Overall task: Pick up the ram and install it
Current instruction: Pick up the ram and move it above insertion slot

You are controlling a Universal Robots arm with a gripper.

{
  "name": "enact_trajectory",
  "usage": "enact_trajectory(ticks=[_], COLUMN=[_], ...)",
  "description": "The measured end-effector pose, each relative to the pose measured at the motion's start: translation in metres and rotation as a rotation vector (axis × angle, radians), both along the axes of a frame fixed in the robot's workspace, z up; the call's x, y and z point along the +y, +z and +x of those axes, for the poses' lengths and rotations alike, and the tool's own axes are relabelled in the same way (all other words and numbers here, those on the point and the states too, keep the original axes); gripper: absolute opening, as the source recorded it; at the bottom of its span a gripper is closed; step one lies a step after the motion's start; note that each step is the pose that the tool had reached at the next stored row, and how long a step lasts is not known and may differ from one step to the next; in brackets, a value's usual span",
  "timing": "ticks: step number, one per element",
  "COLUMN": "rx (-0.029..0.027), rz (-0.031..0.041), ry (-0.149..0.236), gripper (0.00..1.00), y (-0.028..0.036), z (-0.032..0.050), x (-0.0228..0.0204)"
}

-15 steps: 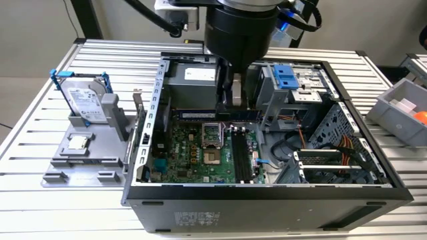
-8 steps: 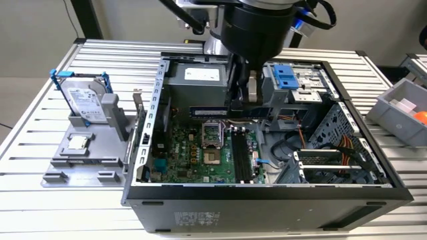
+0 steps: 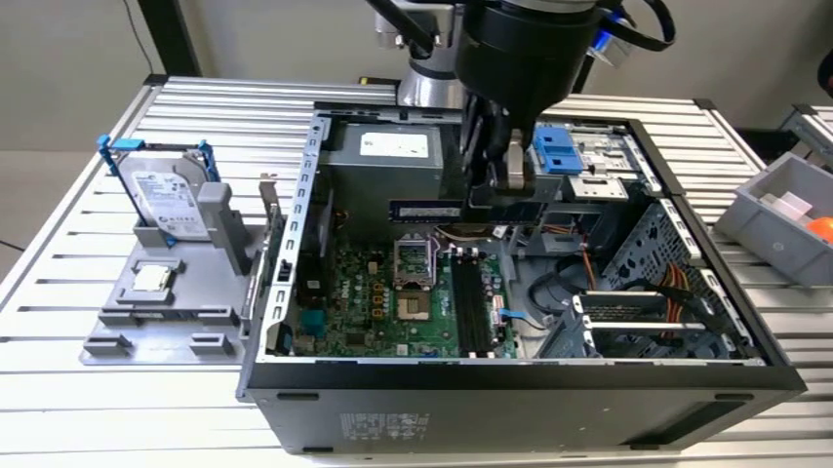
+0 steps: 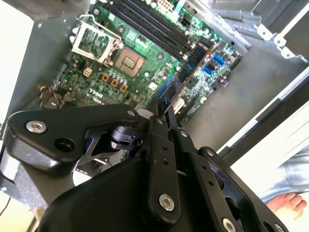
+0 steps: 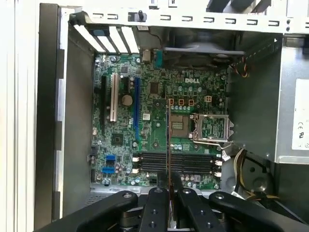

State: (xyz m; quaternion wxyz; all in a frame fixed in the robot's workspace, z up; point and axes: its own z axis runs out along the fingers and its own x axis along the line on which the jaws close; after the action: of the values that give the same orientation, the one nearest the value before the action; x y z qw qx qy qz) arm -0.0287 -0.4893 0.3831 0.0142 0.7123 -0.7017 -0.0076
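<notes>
The hand is closed on the ram, gripping the thin bluish-green stick near its middle and holding it edge-on above the motherboard, which lies in the open computer case with its long black memory slots. At the exterior view's left, a grey holder on the table carries a silver hard drive in a blue frame and a small square chip. At that view's right, a grey bin contains an orange item.
</notes>
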Motion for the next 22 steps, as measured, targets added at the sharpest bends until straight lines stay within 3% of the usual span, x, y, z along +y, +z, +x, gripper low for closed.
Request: enact_trajectory(ticks=[4,11,18,22], rx=[0.0,0.0,0.0,0.0], rz=[0.0,0.0,0.0,0.0001], ry=[0.0,0.0,-0.045,-0.049], gripper=[0.0,0.0,0.0,0.0], y=[0.0,0.0,-0.0004,-0.0004], z=[0.008,0.0219,0.0278,0.0287], x=[0.004,0.0156,0.0184,0.0261])
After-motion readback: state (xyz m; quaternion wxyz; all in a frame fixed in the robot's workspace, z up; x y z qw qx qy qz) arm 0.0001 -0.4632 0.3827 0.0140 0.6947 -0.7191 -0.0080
